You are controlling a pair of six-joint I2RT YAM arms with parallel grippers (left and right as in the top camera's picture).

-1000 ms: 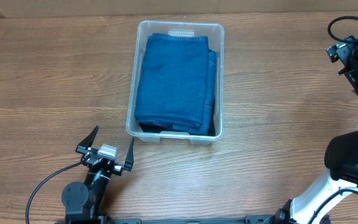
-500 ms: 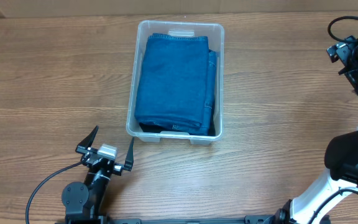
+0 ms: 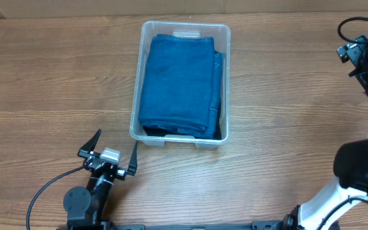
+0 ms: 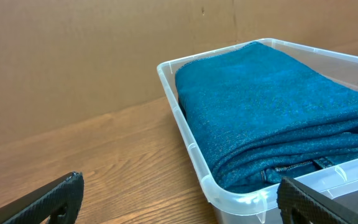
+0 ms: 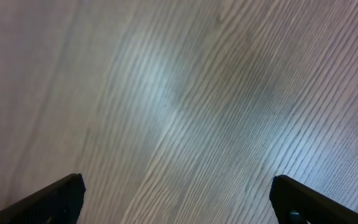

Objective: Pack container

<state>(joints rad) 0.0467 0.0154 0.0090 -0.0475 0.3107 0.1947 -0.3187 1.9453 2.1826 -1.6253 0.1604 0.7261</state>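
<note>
The clear plastic container (image 3: 225,83) stands on the wooden table at the middle back. Folded blue jeans (image 3: 181,83) lie inside it and fill most of it. In the left wrist view the container's near corner (image 4: 185,146) and the jeans (image 4: 272,112) show close up. My left gripper (image 3: 113,154) is open and empty, raised well above the table at the front left, just short of the container's near left corner. In its own view the fingertips (image 4: 179,198) frame that corner. My right gripper (image 5: 178,198) is open and empty over bare table; the overhead view shows its arm (image 3: 365,61) at the far right edge.
A brown wall (image 4: 73,56) rises behind the table in the left wrist view. The right arm's base (image 3: 360,169) stands at the front right. Bare wood table (image 3: 56,83) lies to the left and right of the container.
</note>
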